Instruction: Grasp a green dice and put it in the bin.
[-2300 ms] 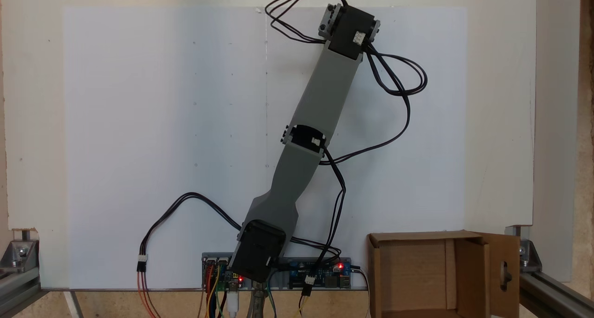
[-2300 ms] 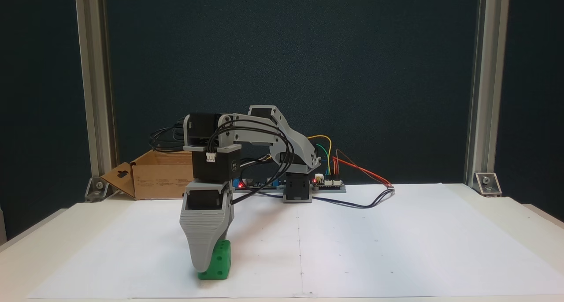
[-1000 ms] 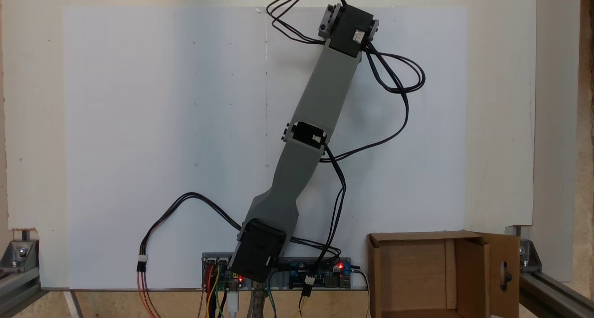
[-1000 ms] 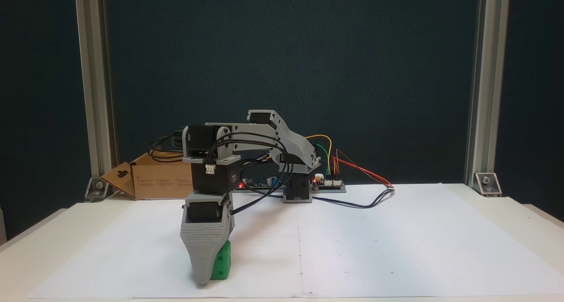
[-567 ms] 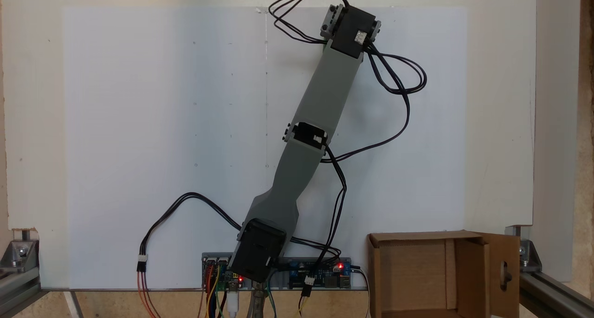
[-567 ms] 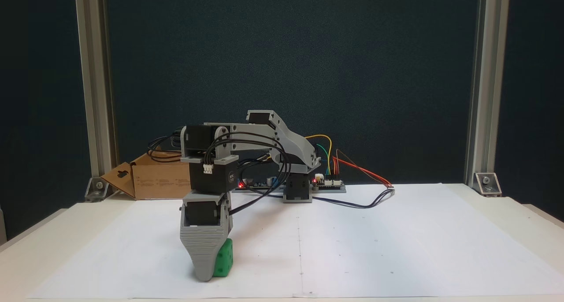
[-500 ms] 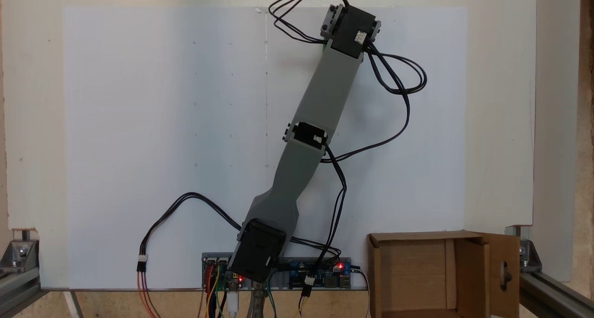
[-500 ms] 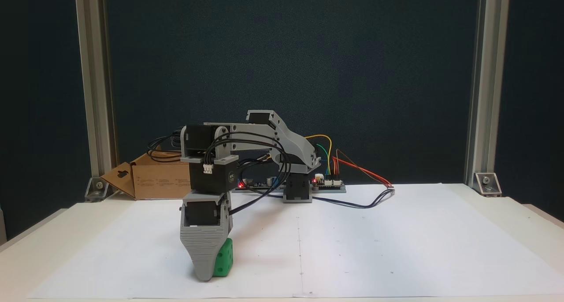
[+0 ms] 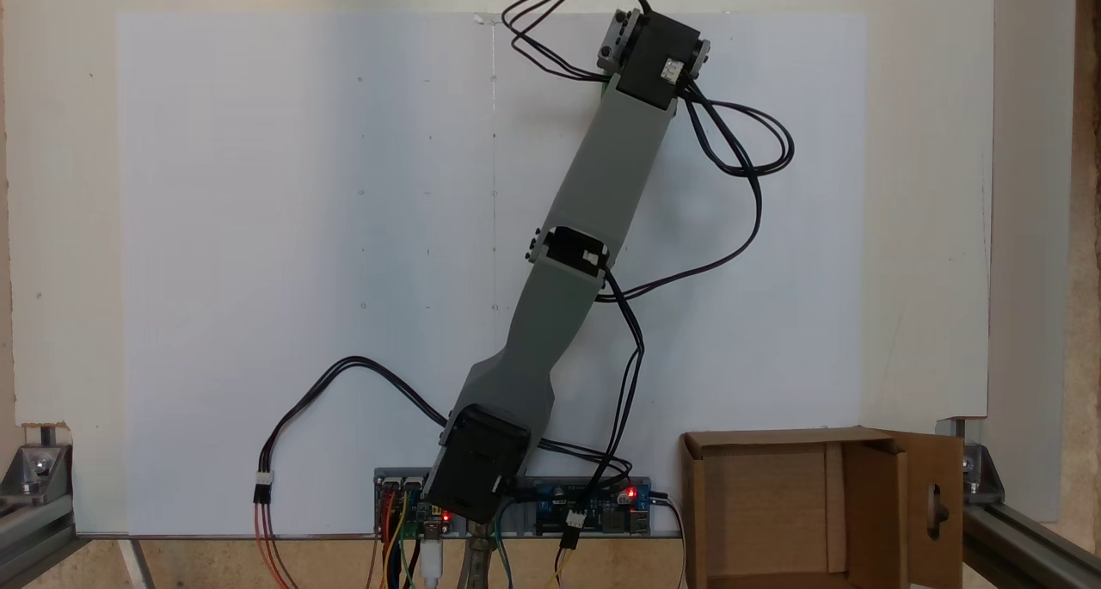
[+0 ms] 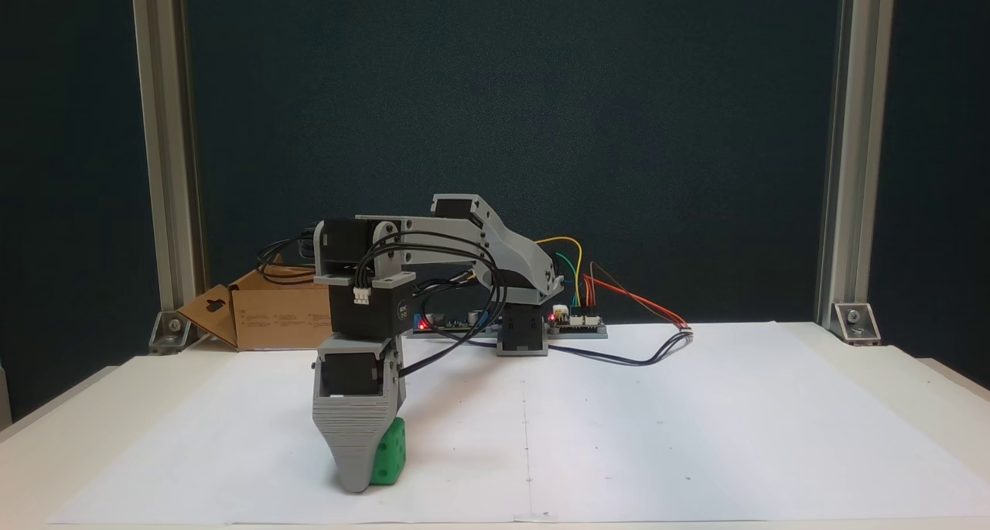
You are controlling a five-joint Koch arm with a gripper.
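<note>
Your arm (image 9: 602, 176) stretches out from its base at the near edge of a white paper sheet (image 9: 258, 228) that covers the tabletop (image 10: 62, 445). In the fixed view from above, the grey links run diagonally up and to the right, ending in a black motor block near the sheet's far edge. Black cables (image 9: 740, 142) loop out to the right of that block.

In the fixed view from the front, the arm bends down at the wrist so the gripper (image 10: 357, 480) points straight at the sheet. One broad, ribbed grey jaw faces the camera, its tip at the paper. The green dice (image 10: 389, 453) sits directly behind and to the right of that jaw, touching it, with its underside on or just above the paper. Round pips show on its visible face. The second jaw is hidden behind the first, so I cannot tell whether the jaws are apart or clamped on the dice.

The bin (image 9: 774, 503) is a brown cardboard box, open at the top. From above it sits at the lower right, just right of the arm's base, with a side flap carrying an oval handle cutout. From the front it (image 10: 278, 313) appears behind the arm on the left, well apart from the dice.

A circuit board (image 10: 576, 321) with red lights and coloured wires stands beside the base.
</note>
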